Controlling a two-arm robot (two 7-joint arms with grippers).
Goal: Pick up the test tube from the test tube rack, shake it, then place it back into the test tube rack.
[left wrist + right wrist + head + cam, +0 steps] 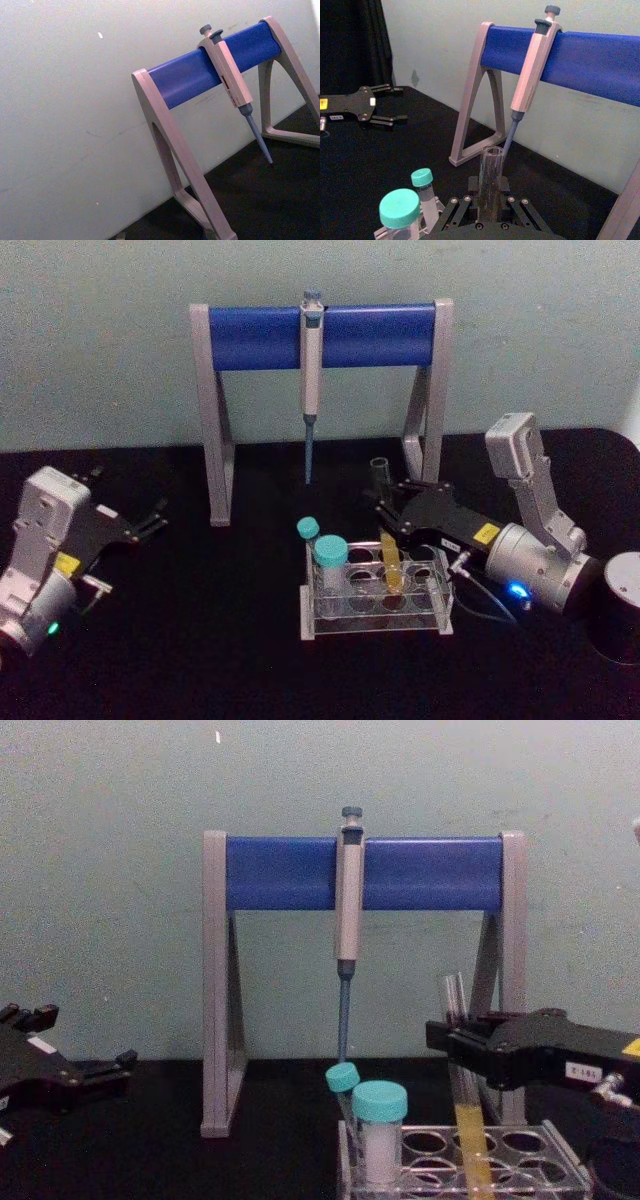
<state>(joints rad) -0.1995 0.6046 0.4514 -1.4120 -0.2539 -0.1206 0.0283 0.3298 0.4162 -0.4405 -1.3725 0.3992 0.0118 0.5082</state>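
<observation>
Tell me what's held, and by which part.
Right gripper clasps the test tube just below its open top, base in the rack; left gripper holds nothing.

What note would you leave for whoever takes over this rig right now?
Right gripper: shut on the test tube, whose yellow end sits in the rack.
Left gripper: open, parked over the left side of the table.
Done: tube grasped.
Left: lift it out, shake it, set it back in the rack.
</observation>
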